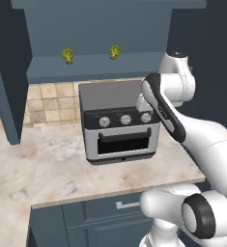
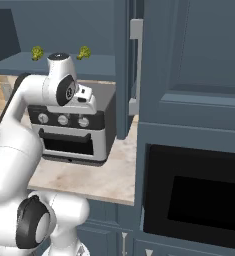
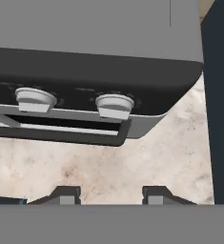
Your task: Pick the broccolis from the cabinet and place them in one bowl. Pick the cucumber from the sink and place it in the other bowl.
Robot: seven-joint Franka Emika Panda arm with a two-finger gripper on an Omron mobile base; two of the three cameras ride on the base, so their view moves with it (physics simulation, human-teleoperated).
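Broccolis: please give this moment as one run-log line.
broccolis: both on cabinet shelf | gripper: open, empty, above counter | bowls: unfilled

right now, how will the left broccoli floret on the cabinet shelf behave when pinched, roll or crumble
The left bumpy yellow-green broccoli floret looks only a little bigger than the toaster oven's round grey knobs, so probably light. Its lumpy, irregular outline suggests it would wobble or tip rather than roll far on the dark blue-grey cabinet shelf. The knobbly surface may give a somewhat uneven grip.
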